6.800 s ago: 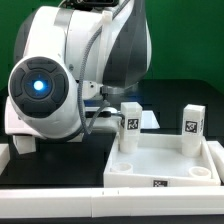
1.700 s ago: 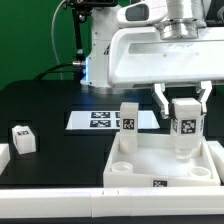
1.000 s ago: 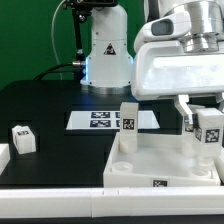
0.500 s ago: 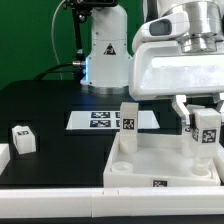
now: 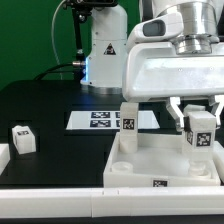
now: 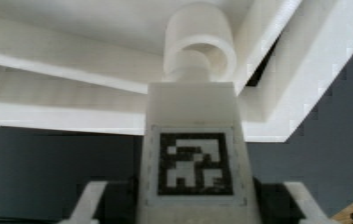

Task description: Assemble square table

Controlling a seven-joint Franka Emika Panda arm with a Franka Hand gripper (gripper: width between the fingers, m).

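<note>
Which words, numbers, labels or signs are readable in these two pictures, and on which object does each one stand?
No readable word or number anywhere.
Black-and-white square tags, patterns only, no text: held leg, standing leg, loose leg, front edge of the square table top, marker board.
Small dark mark on the robot base: too blurred to read.

Robot arm (image 5: 104, 45) comes from the back toward the exterior view's right, wrist pointing down at a slant. The gripper (image 5: 199, 122) hangs tilted, jaws partly closed, clamping a leg (image 5: 201, 140) upright between both fingers (image 5: 180, 119).
</note>
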